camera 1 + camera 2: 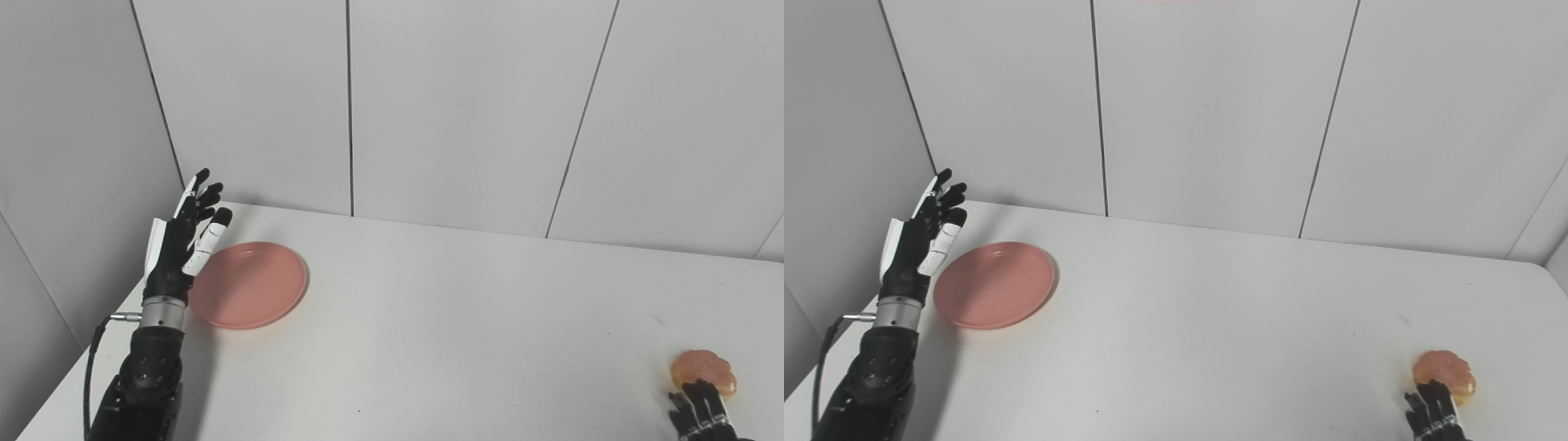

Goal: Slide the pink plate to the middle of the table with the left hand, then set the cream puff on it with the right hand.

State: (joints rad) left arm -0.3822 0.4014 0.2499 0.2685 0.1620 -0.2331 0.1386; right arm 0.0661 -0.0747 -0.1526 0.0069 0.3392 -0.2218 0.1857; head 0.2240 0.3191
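Observation:
The pink plate (248, 283) lies flat on the white table (429, 318) at the far left. My left hand (184, 236) is raised beside the plate's left rim, open, fingers apart and pointing up, holding nothing. The cream puff (703, 370), orange-tan and lumpy, sits near the table's front right. My right hand (698, 411) is at the bottom right edge, just in front of the puff, with only the fingertips showing; they reach the puff's near side and I cannot tell whether they touch it.
Grey panel walls stand behind the table and along its left side, close to my left hand. The table's left edge (92, 361) runs under my left forearm.

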